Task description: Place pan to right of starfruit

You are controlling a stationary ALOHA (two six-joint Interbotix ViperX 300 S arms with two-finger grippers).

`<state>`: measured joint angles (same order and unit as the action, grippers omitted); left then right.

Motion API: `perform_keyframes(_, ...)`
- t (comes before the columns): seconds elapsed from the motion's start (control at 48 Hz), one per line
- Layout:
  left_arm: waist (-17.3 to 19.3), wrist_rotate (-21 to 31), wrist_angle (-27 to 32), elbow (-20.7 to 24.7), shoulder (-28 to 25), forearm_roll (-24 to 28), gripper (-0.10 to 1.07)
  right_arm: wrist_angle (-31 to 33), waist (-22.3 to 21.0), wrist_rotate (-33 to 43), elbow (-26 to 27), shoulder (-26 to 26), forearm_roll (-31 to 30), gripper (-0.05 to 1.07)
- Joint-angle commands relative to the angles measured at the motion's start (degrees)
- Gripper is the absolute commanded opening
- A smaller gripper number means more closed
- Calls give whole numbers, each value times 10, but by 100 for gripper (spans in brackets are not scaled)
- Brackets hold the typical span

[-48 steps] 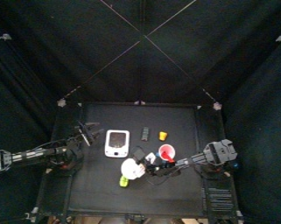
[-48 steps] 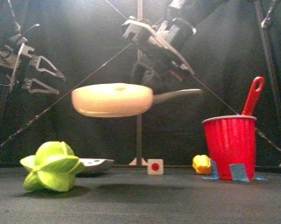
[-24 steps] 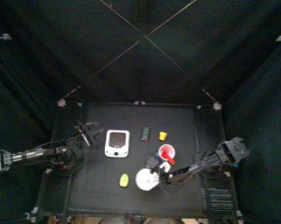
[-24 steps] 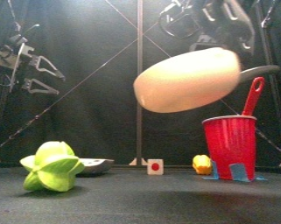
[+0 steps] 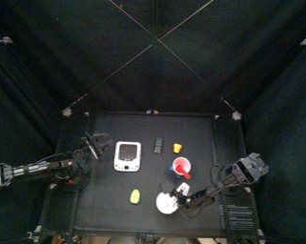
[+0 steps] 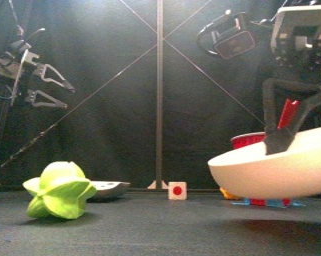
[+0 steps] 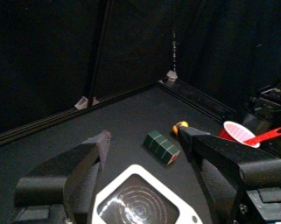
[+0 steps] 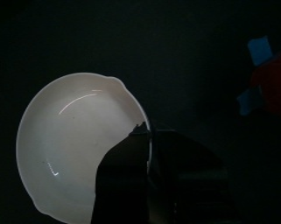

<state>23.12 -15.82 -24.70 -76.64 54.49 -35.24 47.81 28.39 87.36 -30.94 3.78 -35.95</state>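
My right tool (image 6: 286, 125) grips the pan (image 6: 276, 165) by its rim near the surface's front edge, right of the starfruit (image 6: 60, 190); the pan hides most of the red cup (image 6: 251, 141). My left tool (image 7: 149, 162) rests near the left edge, prongs spread, nothing between them.

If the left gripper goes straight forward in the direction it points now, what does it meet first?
Probably the black curtain beyond the table, passing above the white slab, which lies below and ahead of the left gripper's open jaws; the dark green block sits just beyond. Depth is uncertain.
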Motion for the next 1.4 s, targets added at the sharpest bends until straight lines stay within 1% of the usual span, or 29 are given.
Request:
perform_keyframes(0.0, 2, -1, -2, 8, -2, 0, 96, -4, -3, 0, 2, -8, 0, 45)
perform_keyframes(0.167, 1, -1, -2, 7, -2, 0, 96, -7, -14, -1, -1, -4, 3, 49)
perform_keyframes(0.417, 1, -2, -2, 7, -2, 0, 96, -11, -33, -10, 2, 10, 24, 66)
perform_keyframes(0.479, 1, -1, -2, 7, -2, 0, 96, -7, -36, -10, 3, 11, 26, 68)
perform_keyframes(1.021, 2, -1, -2, 7, -2, -1, 96, 21, -36, -11, 25, 4, 14, 68)
perform_keyframes(1.375, 2, -1, -2, 7, -2, 0, 96, 22, -33, -12, 28, 4, 15, 68)
